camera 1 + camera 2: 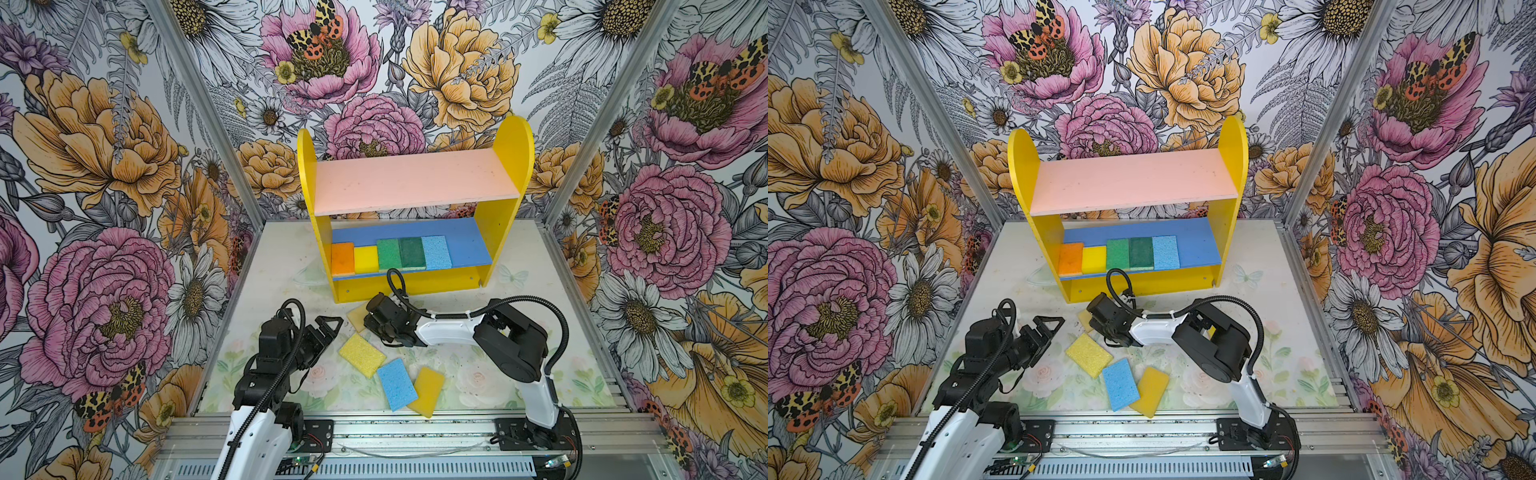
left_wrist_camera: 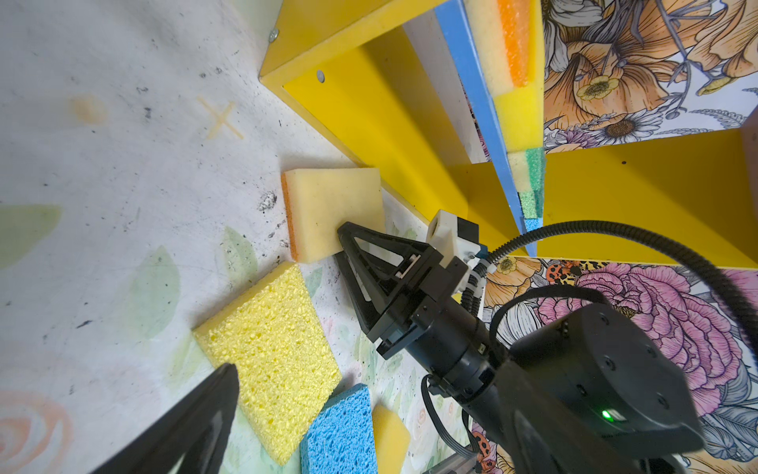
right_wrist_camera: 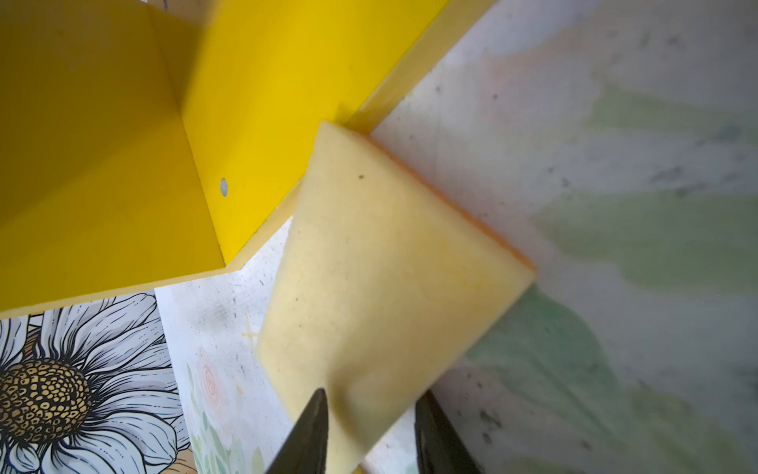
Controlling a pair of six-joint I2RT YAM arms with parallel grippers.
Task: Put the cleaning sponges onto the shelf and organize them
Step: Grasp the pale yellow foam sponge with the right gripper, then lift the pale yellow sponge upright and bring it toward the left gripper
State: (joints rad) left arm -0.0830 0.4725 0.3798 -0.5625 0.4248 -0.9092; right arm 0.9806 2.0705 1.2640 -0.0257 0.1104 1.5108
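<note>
Position: with a top view read as a dial, the shelf (image 1: 511, 137) stands at 12 o'clock on the table (image 1: 274, 266); its pink upper board (image 1: 415, 178) is bare; its blue lower board (image 1: 465, 245) carries a row of five sponges (image 1: 389, 253) laid flat, edges touching, with free board at the 3 o'clock end.

Item in hand: a pale yellow sponge (image 3: 389, 266) lies at the foot of the shelf, one corner touching the yellow base; a thin orange scouring layer shows along its underside.

Right hand (image 3: 371, 396): partly closed, its fingers straddling the near corner of that sponge; whether the foam is actually pinched cannot be told.

Left hand (image 1: 332, 330): fully spread, empty, at 9 o'clock of the loose sponges.

Loose stock: a coarse yellow sponge (image 1: 362, 354), a blue sponge (image 1: 397, 384) and a smooth yellow sponge (image 1: 428, 392) lie toward 6 o'clock; the blue overlaps the smooth yellow.

Handling assessment: light, soft, compressible foam; a corner grip is likely to let the pad droop and swing; a hold across the short middle would carry it flatter; open-pored faces should resist slipping; no breakage risk.
</note>
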